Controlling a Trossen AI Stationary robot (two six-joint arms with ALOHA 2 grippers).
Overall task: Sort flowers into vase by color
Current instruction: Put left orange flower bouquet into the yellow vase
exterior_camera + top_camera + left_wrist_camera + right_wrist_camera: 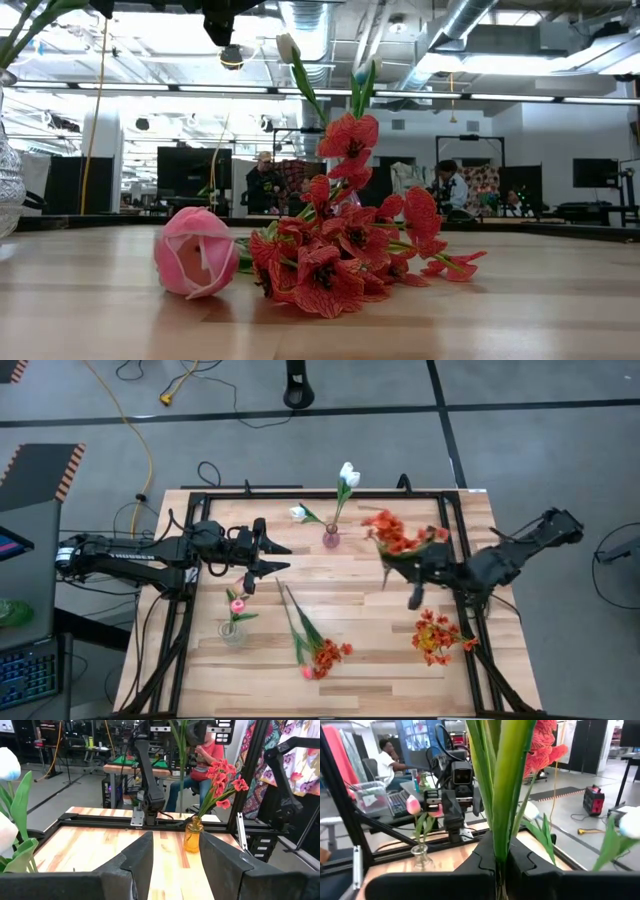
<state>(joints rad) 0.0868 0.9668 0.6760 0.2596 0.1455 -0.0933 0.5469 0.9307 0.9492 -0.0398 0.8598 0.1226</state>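
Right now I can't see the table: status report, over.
Right end effector shut on red-orange bunch, lifted mid-table. Left end effector open, empty. Orange vase already holds red-orange blooms. Loose pink tulip still lying on table.

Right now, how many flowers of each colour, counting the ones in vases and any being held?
Red-orange bunches: 3
White tulips: 2
Pink tulips: 3
Total: 8

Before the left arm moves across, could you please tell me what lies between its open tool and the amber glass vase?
In the left wrist view, only bare wooden tabletop lies between the left tool and the amber glass vase.
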